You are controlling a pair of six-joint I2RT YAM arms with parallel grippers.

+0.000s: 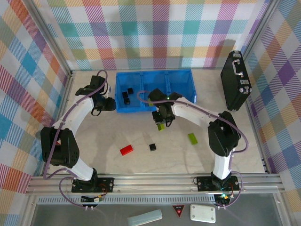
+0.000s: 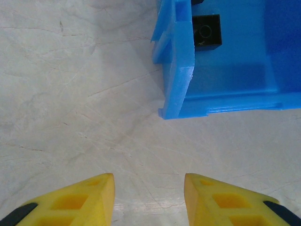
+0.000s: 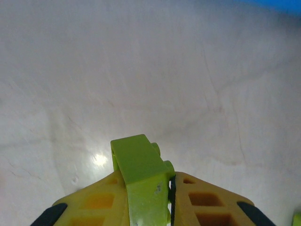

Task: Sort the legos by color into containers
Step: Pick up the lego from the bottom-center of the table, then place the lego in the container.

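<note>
- We see the right gripper [image 3: 146, 182] clenched on a lime-green brick [image 3: 141, 169]; the brick pokes out past the yellow fingertips, above the table [image 3: 141, 70].
- From the top, that gripper hangs just in front of the blue tray [image 1: 181, 84], by the near wall of its middle compartment.
- The left gripper [image 2: 149, 197] is released, fingers apart, nothing between them. It sits over bare table just off the tray's near left corner.
- We count black bricks [image 1: 127, 100] lying in the tray's left compartment.
- Loose on the table: a second green brick [image 1: 193, 138] right of centre, plus a red brick [image 1: 126, 150] and a lone black brick [image 1: 152, 147] nearer the near edge.
- A black briefcase [image 1: 236, 80] stands at the far right edge.
</note>
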